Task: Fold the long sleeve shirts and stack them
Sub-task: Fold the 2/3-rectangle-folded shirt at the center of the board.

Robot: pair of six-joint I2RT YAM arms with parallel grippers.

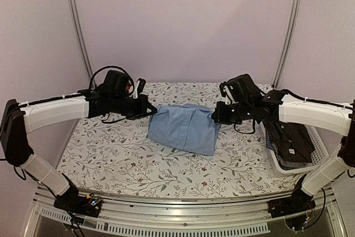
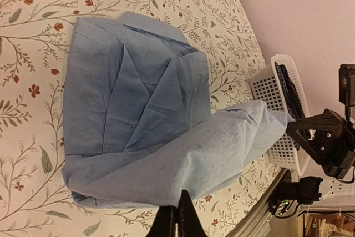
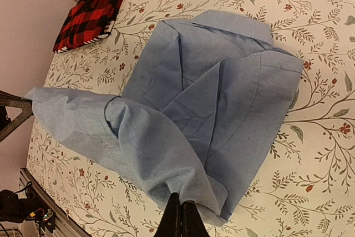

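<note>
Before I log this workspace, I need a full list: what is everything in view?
light blue shirt: 1, light blue, table centre, partly folded, one flap lifted
plaid shirt: 1, red and black, folded, far left of table
dark shirts: count unclear, dark, inside the basket
plastic basket: 1, white, right edge of table
tablecloth: 1, white floral, covering table
left pincer: 1, black, shut on the light blue shirt's left side
right pincer: 1, black, shut on its right side
</note>
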